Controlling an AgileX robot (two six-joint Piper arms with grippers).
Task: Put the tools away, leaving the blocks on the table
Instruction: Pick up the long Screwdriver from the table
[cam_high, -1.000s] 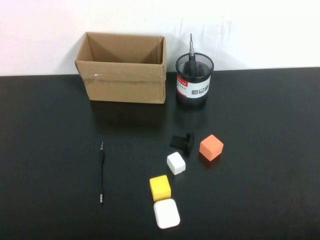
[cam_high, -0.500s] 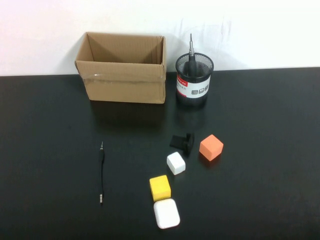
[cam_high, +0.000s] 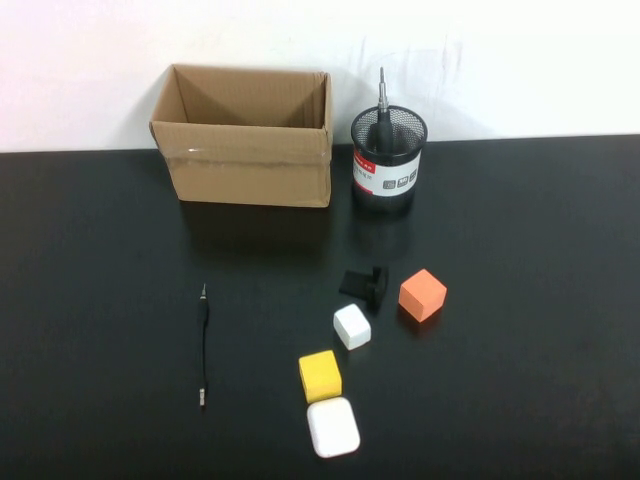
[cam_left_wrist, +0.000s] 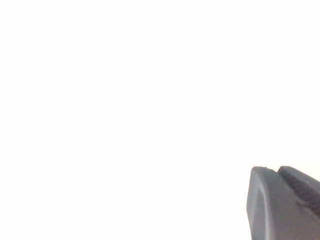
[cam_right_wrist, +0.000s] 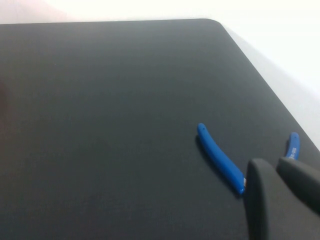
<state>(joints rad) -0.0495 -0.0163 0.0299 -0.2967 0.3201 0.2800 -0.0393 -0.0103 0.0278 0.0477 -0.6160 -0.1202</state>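
Thin black screwdriver (cam_high: 204, 345) lies flat; left pincer (cam_left_wrist: 285, 205) and right pincer (cam_right_wrist: 282, 200): cannot tell.

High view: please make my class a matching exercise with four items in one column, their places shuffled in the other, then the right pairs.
Items
1. thick screwdriver
2. thin screwdriver
3. orange block
4. yellow block

Places
A. beside the white case
B. upright in the mesh cup
C. rightmost of the blocks
D. lying flat on the table, left of the blocks

Pairs: 1-B, 2-D, 3-C, 4-A.

Neither arm shows in the high view. The left end effector faces a white background. The right end effector is above the table near blue-handled pliers.
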